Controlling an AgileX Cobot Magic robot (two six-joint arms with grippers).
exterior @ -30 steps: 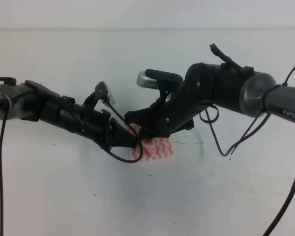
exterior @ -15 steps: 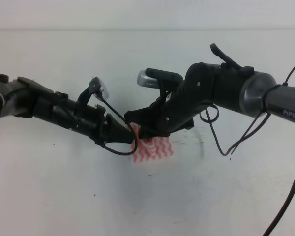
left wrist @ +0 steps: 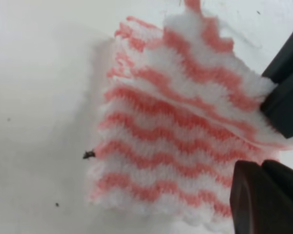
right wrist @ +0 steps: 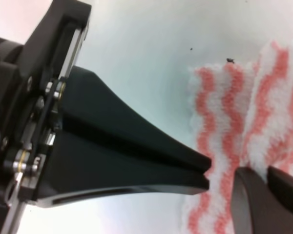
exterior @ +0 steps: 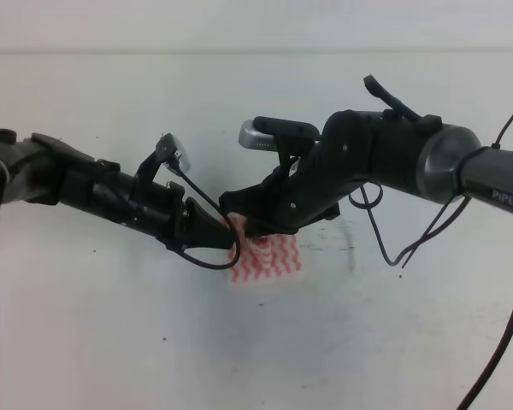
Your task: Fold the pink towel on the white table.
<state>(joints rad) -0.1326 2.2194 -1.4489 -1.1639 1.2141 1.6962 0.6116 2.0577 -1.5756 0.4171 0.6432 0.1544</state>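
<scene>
Little has shifted in half a second: the left gripper [exterior: 229, 243], fingers pressed together, stays at the folded pink towel [exterior: 267, 257] on the white desk [exterior: 111, 342], while the right gripper [exterior: 255, 229] meets it, its state unclear.

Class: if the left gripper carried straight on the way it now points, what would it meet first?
The left gripper points right and down at the pink towel; its tip is already at the towel's edge, so probably the towel, with the right gripper close alongside.
</scene>
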